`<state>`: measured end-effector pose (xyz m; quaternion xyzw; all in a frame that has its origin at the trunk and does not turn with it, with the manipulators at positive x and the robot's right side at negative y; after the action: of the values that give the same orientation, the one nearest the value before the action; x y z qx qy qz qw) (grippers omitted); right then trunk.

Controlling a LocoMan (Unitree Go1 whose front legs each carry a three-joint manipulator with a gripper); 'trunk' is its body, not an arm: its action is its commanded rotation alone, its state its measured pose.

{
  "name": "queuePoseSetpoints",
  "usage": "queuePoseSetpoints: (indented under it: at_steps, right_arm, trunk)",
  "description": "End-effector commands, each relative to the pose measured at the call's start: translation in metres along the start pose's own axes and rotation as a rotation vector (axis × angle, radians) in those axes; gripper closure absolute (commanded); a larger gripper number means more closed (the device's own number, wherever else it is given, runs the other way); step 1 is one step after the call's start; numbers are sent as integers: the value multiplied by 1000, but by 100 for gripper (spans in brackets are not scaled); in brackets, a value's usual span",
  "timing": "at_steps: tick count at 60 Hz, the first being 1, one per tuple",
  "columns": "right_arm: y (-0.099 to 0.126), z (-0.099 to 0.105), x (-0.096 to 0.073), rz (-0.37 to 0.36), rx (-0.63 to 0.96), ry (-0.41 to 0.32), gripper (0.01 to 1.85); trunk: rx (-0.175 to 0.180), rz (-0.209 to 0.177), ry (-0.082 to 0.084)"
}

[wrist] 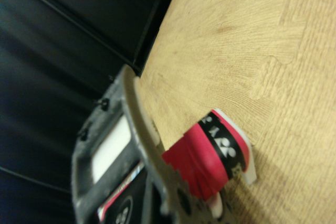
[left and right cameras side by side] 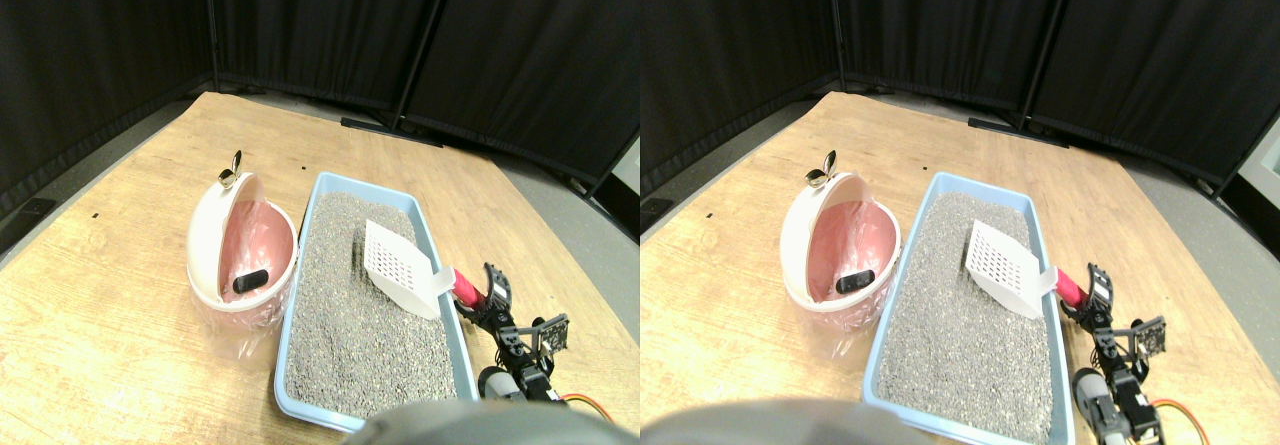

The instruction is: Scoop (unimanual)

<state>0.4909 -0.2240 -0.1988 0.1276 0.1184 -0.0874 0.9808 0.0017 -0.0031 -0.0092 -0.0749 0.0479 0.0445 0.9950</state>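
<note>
Right gripper [left and right cameras side by side: 478, 300] looks clamped on the red-wrapped handle [left and right cameras side by side: 463, 287] of the white slotted plastic scoop [left and right cameras side by side: 398, 265], just outside the light-blue litter tray [left and right cameras side by side: 462, 345]; grip partly hidden. Scoop blade rests tilted on grey litter. Risk: blade catches tray rim, handle twists loose. Beyond-left, lined white bin [left and right cameras side by side: 212, 235].

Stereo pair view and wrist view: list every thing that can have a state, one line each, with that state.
White slotted plastic scoop with red wrapped handle: tilted on the litter, blade empty, handle at the gripper.
Light blue plastic litter tray: filled with grey granules.
White round bin with pink liner: lid open, a small black object inside.
Right gripper: closed on the scoop handle.
</note>
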Motion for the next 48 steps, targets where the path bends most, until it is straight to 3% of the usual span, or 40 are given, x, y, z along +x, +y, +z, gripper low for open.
queuePoseSetpoints:
  at_steps: [1, 12, 20, 31, 35, 38, 39, 40, 41, 43, 45, 46, 48]
  right_arm:
    - [4, 9, -3, 8, -22, -3, 59]
    - [4, 14, -9, 57, 20, 47, 33]
    - [4, 18, -14, 88, 28, 43, 31]
    - [6, 33, -35, 114, 31, 4, 40]
    - [3, 39, -44, 170, 30, -45, 56]
    - [2, 43, -50, 178, 43, -102, 79]
    - [2, 43, -50, 178, 43, -102, 79]
    - [0, 45, -51, 203, 36, -138, 95]
    - [0, 45, -51, 203, 36, -138, 95]
    - [0, 47, -56, 207, 36, -175, 118]
    - [-1, 48, -57, 205, 42, -181, 124]
    - [-2, 50, -62, 224, 71, -207, 140]
    - [-2, 52, -64, 224, 72, -219, 152]
  trunk:
    - [-7, -6, -18]
    - [-8, -7, -19]
    - [-6, -9, -21]
    - [4, -22, -28]
    - [11, -31, -28]
    - [18, -39, -29]
    - [18, -39, -29]
    - [22, -44, -29]
    - [24, -46, -29]
    - [28, -51, -30]
    - [30, -54, -30]
    - [32, -57, -31]
    - [37, -63, -32]
